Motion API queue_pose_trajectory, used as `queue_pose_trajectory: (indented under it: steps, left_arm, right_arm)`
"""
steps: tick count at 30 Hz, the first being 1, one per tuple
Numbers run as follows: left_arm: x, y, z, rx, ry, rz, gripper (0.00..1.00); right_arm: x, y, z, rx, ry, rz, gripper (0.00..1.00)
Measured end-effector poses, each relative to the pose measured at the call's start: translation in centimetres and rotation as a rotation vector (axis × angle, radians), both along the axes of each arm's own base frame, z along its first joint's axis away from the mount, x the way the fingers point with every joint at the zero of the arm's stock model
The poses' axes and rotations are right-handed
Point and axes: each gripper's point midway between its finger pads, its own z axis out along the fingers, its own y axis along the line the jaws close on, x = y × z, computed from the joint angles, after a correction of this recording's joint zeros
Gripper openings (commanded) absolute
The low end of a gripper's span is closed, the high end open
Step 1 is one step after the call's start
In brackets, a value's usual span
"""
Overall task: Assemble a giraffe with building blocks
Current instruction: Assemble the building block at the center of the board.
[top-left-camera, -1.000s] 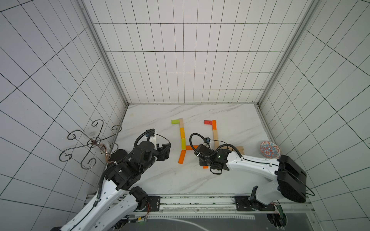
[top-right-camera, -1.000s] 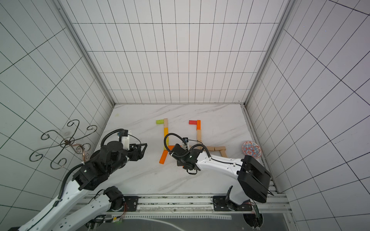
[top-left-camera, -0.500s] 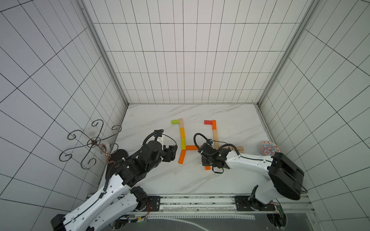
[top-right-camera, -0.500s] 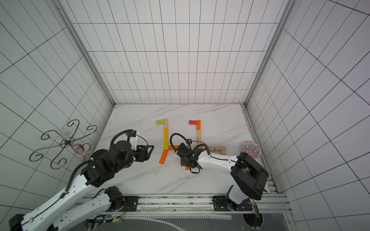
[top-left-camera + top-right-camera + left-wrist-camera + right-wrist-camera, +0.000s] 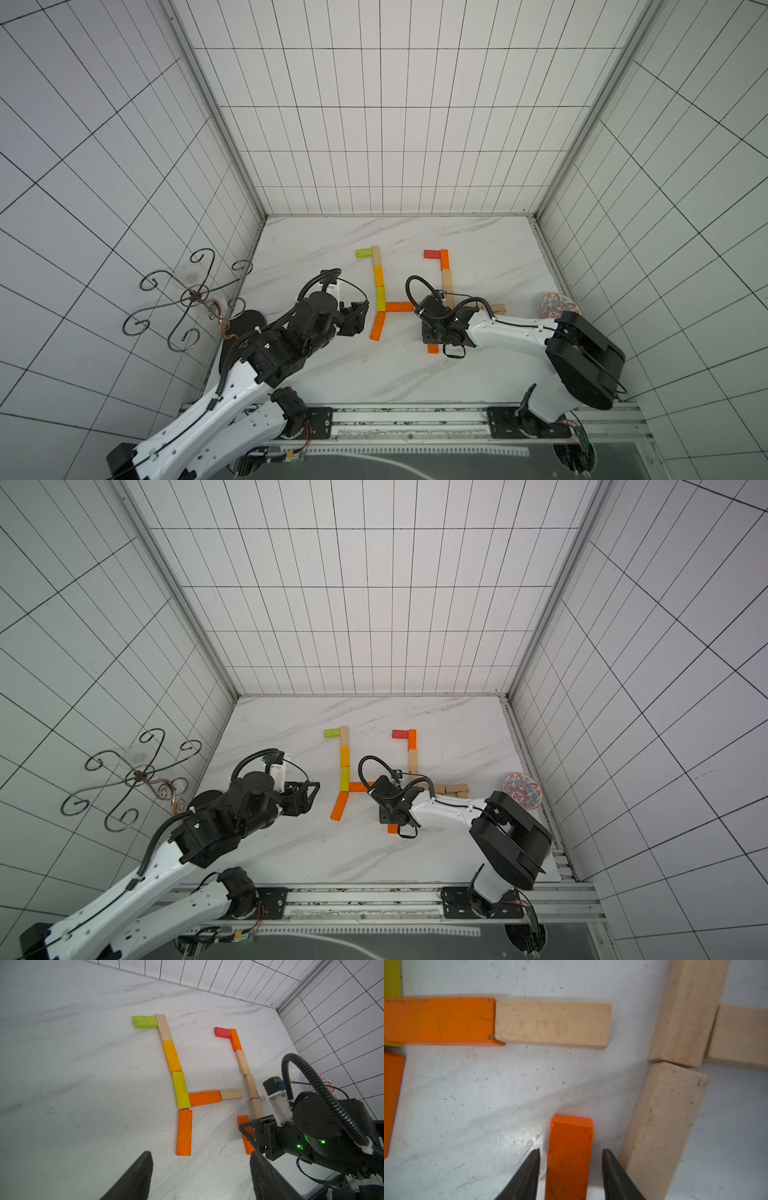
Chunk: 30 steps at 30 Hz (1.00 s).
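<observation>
The right arm's fingers (image 5: 527, 1176) stand parted either side of a slim orange wooden block (image 5: 569, 1157), gripping nothing, as it lies on the white marbled bench (image 5: 477, 1105) just short of the pale bare-wood block (image 5: 552, 1024) in the giraffe's body. The left arm's fingers (image 5: 135, 1180) hang wide and empty nearby. The hind leg appears set down; next comes a fresh grip on it
</observation>
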Motion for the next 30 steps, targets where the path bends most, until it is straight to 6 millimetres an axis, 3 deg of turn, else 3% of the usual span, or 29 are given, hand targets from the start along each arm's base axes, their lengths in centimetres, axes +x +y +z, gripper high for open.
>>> queue_pose_trajectory:
  steps: [8, 12, 30]
  left_arm:
    - [0.2, -0.1, -0.1, 0.005, 0.001, 0.003, 0.73]
    - [0.4, -0.2, 0.0, 0.002, -0.004, 0.005, 0.73]
    - [0.6, 0.2, 0.2, 0.012, -0.024, 0.022, 0.73]
  right_arm:
    - [-0.2, 0.0, -0.1, -0.004, 0.010, 0.015, 0.30]
    - [0.0, -0.3, -0.1, -0.014, 0.009, 0.011, 0.24]
    - [2.5, -0.4, -0.2, -0.047, -0.008, -0.034, 0.24]
